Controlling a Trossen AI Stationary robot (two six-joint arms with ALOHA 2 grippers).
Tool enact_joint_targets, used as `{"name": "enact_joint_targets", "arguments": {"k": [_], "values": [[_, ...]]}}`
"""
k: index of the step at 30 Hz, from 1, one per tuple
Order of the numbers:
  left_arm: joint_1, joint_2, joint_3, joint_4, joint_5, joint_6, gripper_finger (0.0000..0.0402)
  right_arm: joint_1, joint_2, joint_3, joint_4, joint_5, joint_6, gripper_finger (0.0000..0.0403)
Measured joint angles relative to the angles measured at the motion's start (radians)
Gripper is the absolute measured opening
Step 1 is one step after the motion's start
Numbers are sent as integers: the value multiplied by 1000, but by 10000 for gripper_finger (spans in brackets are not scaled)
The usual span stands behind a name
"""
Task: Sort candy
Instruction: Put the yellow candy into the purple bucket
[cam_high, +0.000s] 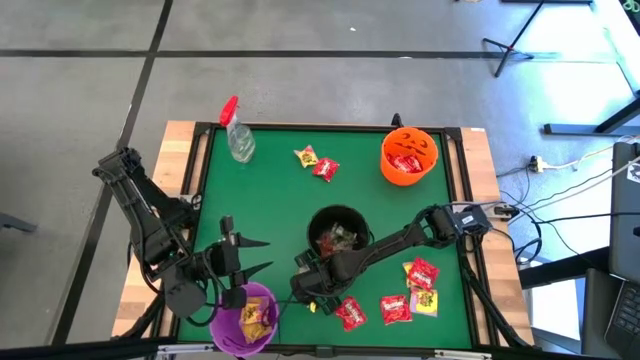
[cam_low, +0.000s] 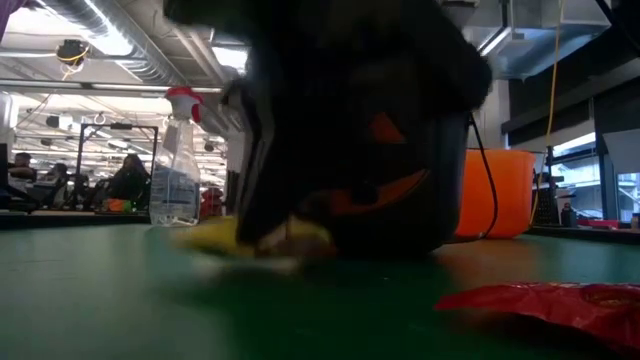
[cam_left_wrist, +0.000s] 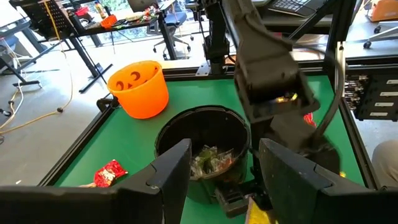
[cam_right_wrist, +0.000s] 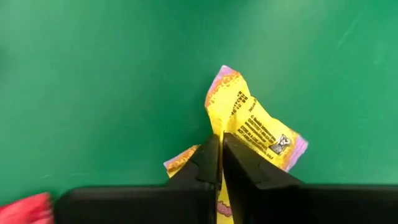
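The candy is small shiny packets on the green table. My right gripper (cam_high: 312, 300) is down at the table near its front edge, beside the black bowl (cam_high: 338, 232), and is shut on a yellow candy packet (cam_right_wrist: 255, 127). Red packets (cam_high: 396, 308) and another yellow one (cam_high: 426, 301) lie flat to its right. Two more packets (cam_high: 316, 162) lie at the back. My left gripper (cam_high: 250, 256) hangs open above the table, just beyond the purple bowl (cam_high: 248, 318) that holds yellow candy. My right gripper pinches the yellow packet between its two fingers (cam_right_wrist: 208, 163), on a raised crease near the packet's middle (cam_right_wrist: 222, 127). The fingers come from above, slanting down. In the low view the packet (cam_low: 245, 238) is held just off the table under the gripper.
An orange bowl (cam_high: 408, 155) with red candy stands at the back right. A clear spray bottle with a red top (cam_high: 237, 135) lies at the back left. The black bowl holds some dark wrapped pieces (cam_left_wrist: 208, 158). People sit in the room beyond the table (cam_low: 120, 185).
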Motion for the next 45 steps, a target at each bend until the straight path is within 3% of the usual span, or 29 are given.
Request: {"name": "enact_joint_targets", "arguments": {"k": [4, 10, 18, 25, 30, 35, 45], "values": [[0, 0, 0, -2, 0, 0, 179, 15, -4, 118, -115, 11, 17, 4], [0, 0, 0, -4, -2, 0, 179, 48, -7, 273, -148, 30, -9, 10], [-45, 0, 0, -9, -18, -19, 179, 109, -15, 421, -306, 240, -32, 4], [-72, 0, 0, -84, -65, -74, 179, 118, -40, 420, -131, 205, -107, 5], [-64, 0, 0, -177, -65, -189, 179, 104, -41, 420, 117, 62, -144, 5], [-58, 0, 0, -181, -63, -208, 179, 86, -21, 420, 331, -80, -130, 5], [-54, 0, 0, -172, -61, -210, 179, 50, 78, 419, 466, -117, -24, 5]]}}
